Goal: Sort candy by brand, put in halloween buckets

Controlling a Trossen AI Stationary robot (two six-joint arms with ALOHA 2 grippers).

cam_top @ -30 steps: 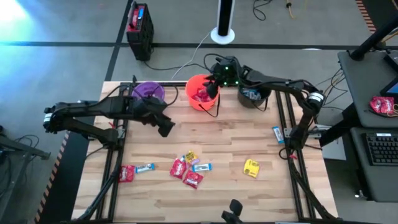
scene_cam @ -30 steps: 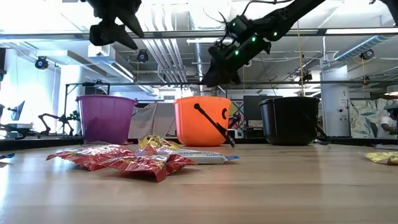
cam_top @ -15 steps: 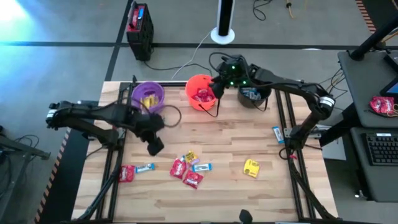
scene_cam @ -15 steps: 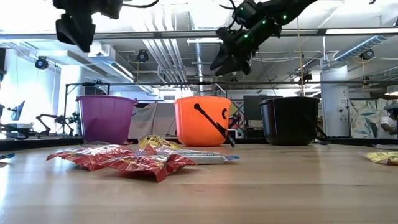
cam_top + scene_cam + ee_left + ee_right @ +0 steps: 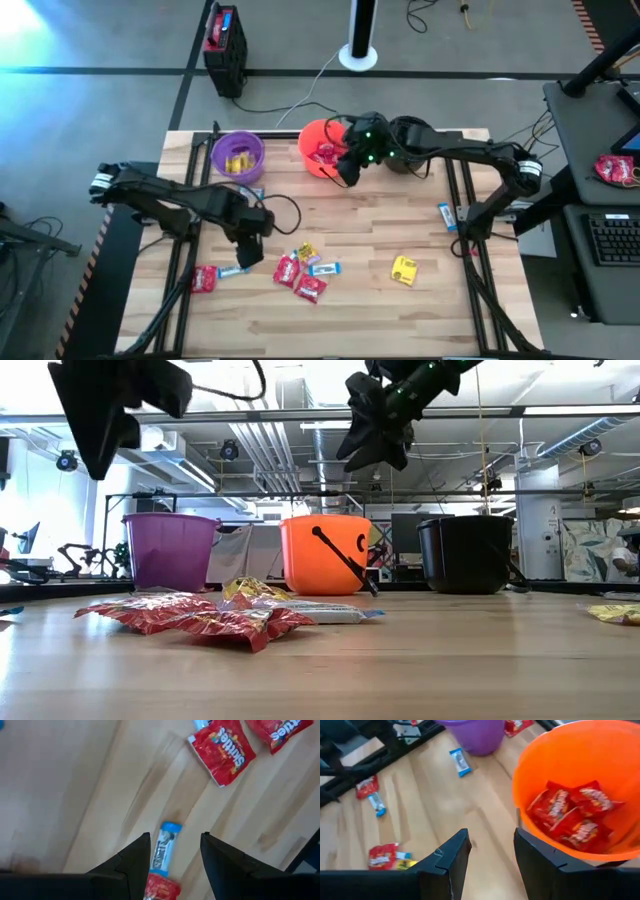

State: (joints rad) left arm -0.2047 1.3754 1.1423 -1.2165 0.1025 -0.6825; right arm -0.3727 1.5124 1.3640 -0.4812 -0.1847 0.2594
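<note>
Left end effector (image 5: 172, 851): fingers parted, empty, poised above a blue-and-white candy packet (image 5: 163, 845) on the tabletop (image 5: 380, 300); right end effector (image 5: 490, 852): fingers parted, empty, just beside the orange bucket (image 5: 322, 148), which contains red packets (image 5: 570, 815); purple bucket (image 5: 238, 155) holds yellow packets; remaining candy lies scattered on the tabletop.

we see bright, even overhead light. a bluish glare washes the high view's corner, well away from both arms. the left gripper (image 5: 100, 410) smears with motion blur; packets below its fingers (image 5: 135, 865) look soft.
</note>
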